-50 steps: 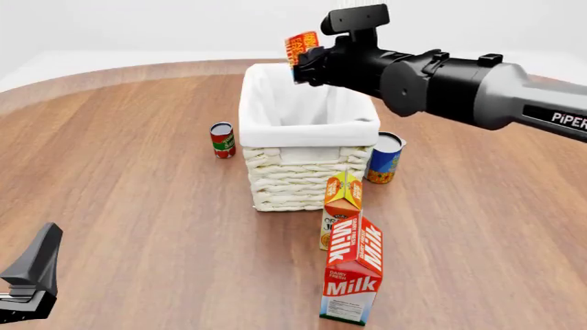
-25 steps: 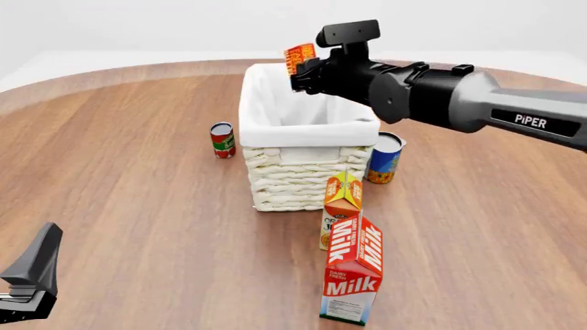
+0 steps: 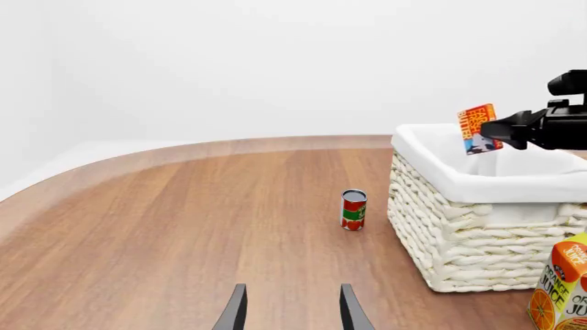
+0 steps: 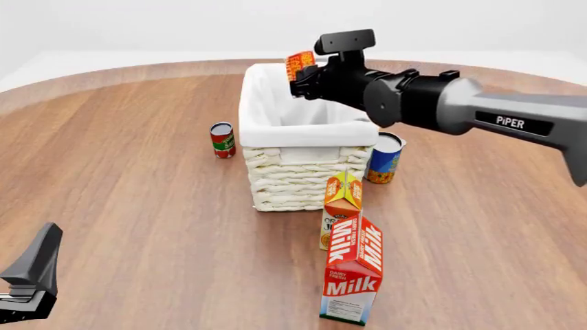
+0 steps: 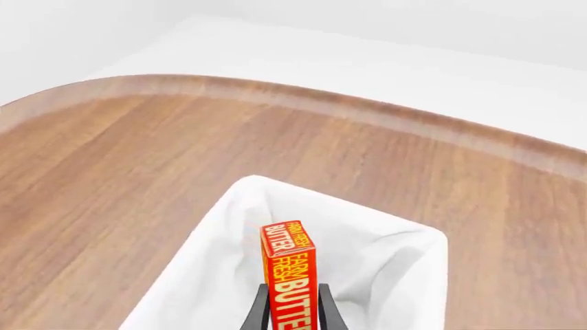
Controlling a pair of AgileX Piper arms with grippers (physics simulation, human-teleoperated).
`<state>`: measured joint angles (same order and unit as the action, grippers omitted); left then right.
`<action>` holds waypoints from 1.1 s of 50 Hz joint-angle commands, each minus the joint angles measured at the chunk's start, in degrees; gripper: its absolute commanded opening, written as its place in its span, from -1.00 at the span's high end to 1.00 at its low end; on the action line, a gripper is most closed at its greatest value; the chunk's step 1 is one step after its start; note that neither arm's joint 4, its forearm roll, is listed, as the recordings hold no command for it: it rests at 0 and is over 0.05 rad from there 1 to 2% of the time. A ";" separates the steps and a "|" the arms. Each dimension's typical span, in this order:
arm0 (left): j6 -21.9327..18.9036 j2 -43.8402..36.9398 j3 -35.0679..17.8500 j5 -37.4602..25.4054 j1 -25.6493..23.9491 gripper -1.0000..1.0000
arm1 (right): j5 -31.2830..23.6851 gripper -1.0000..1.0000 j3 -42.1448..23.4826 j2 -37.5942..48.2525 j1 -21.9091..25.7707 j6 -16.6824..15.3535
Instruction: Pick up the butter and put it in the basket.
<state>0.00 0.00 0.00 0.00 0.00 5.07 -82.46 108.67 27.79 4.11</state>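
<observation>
Butter held above the basket
The right gripper (image 4: pixel 304 78) pinches the butter (image 4: pixel 299 64) upright over the white-lined basket (image 4: pixel 307 127); the left gripper (image 3: pixel 290 313) hangs open, empty

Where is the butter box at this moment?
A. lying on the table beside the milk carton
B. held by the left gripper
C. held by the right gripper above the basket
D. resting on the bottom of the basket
C: the right gripper clamps the butter in the air over the open basket.

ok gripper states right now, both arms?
Left gripper: open, empty.
Right gripper: shut on the butter, above the basket.
</observation>
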 commanded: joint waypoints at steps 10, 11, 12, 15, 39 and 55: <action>0.00 0.00 0.00 0.00 0.00 -1.00 | 0.79 1.00 -1.36 0.67 -0.04 1.22; 0.00 0.00 0.00 0.00 0.00 -1.00 | 0.85 1.00 -1.35 0.66 -0.12 1.22; 0.00 0.00 0.00 0.00 0.00 -1.00 | 0.87 1.00 -1.34 0.68 -0.13 1.33; 0.00 0.00 0.00 0.00 0.00 -1.00 | 1.01 1.00 -1.20 0.79 -0.11 1.31; 0.00 0.00 0.00 0.00 0.00 -1.00 | 1.32 1.00 -1.29 1.48 -0.07 1.43; 0.00 0.00 0.00 0.00 0.00 -1.00 | 0.74 -1.00 -2.43 1.94 -1.09 1.36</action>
<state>0.00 0.00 0.00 0.00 0.00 5.97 -83.43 111.10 27.49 4.87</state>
